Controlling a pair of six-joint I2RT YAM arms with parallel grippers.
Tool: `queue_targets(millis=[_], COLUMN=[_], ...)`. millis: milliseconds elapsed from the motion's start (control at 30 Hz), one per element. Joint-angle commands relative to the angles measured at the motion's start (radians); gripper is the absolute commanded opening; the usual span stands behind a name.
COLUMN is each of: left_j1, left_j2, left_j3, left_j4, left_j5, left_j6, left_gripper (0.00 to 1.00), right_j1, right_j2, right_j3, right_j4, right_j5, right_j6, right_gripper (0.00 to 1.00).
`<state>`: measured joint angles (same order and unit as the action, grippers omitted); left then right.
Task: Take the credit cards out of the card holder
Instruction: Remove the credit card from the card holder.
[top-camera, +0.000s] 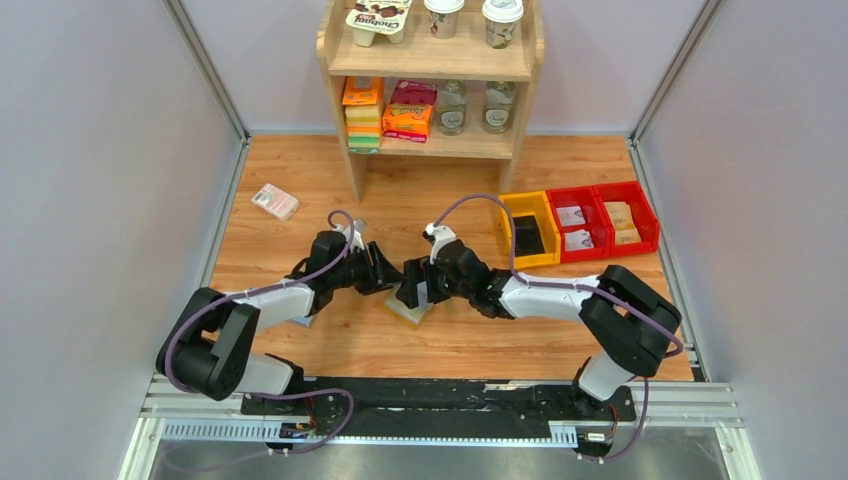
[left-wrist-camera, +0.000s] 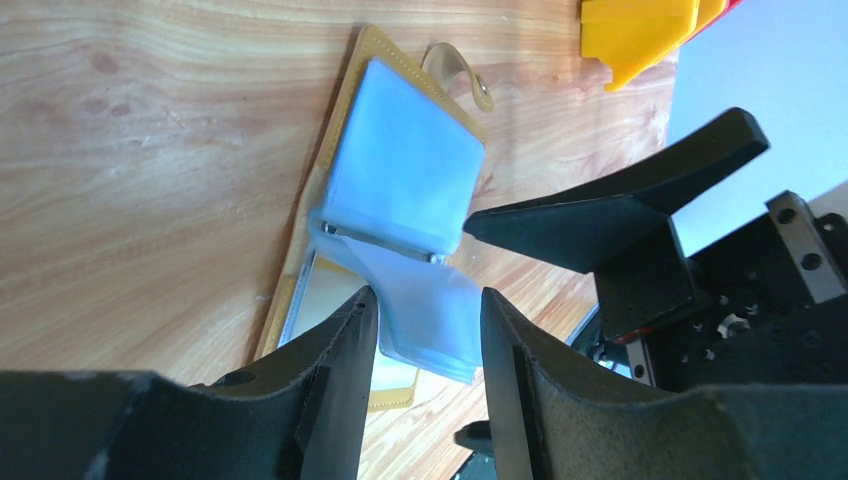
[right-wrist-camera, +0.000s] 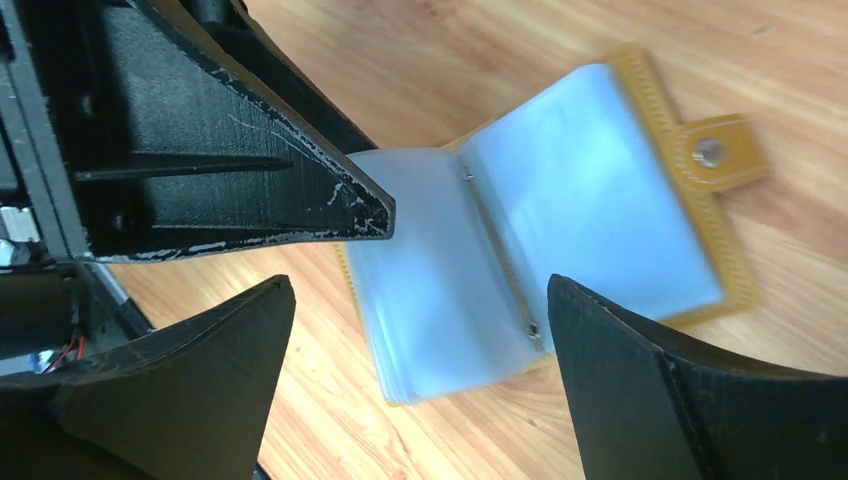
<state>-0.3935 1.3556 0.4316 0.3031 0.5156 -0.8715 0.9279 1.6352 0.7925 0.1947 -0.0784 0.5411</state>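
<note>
The card holder (top-camera: 412, 313) lies open on the wooden table between both grippers. Its tan cover (left-wrist-camera: 375, 50) has a snap tab, and its grey-blue plastic sleeves (left-wrist-camera: 410, 160) fan up from a metal spine. My left gripper (left-wrist-camera: 428, 295) is open, its fingertips on either side of the raised lower sleeves, one tip touching them. My right gripper (right-wrist-camera: 420, 290) is wide open just above the sleeves (right-wrist-camera: 590, 190), with nothing in it. A left finger (right-wrist-camera: 300, 200) reaches in over the holder's left half. A pale panel (left-wrist-camera: 325, 300) shows inside the cover; I cannot tell whether it is a card.
A wooden shelf (top-camera: 432, 100) with packets, jars and cups stands at the back. Yellow (top-camera: 530, 228) and red bins (top-camera: 600, 220) sit to the right. A pink-white packet (top-camera: 275, 201) lies at the back left. The two grippers are very close together.
</note>
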Motion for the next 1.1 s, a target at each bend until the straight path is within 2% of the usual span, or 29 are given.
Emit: queue_targets(millis=[0, 233, 367, 567, 733, 867, 1067], left_j1=[-0.022, -0.05, -0.053, -0.053, -0.053, -0.051, -0.051], left_j2=[0.056, 0.137, 0.164, 0.307, 0.399, 0.308, 0.048], left_j3=[0.056, 0.122, 0.179, 0.274, 0.354, 0.395, 0.424], left_j4=[0.093, 0.129, 0.09, 0.051, 0.008, -0.103, -0.37], left_j5=[0.044, 0.055, 0.029, 0.014, 0.029, -0.02, -0.242], left_j6=[-0.034, -0.075, -0.073, -0.055, -0.037, 0.034, 0.192], left_gripper=[0.5, 0.5, 0.51, 0.51, 0.49, 0.49, 0.5], right_j1=[0.0, -0.001, -0.001, -0.001, -0.006, -0.017, -0.044], right_j2=[-0.086, -0.158, -0.218, -0.242, -0.195, -0.124, -0.04], right_j3=[-0.026, -0.044, -0.052, -0.041, -0.023, 0.011, 0.051], right_j4=[-0.024, -0.081, -0.109, -0.127, -0.115, -0.12, -0.113], right_j5=[0.155, 0.221, 0.244, 0.192, 0.06, -0.03, -0.116], right_j6=[-0.044, -0.087, -0.133, -0.202, -0.214, -0.224, -0.23], right_gripper=[1.0, 1.0, 1.0, 0.9, 0.79, 0.68, 0.54])
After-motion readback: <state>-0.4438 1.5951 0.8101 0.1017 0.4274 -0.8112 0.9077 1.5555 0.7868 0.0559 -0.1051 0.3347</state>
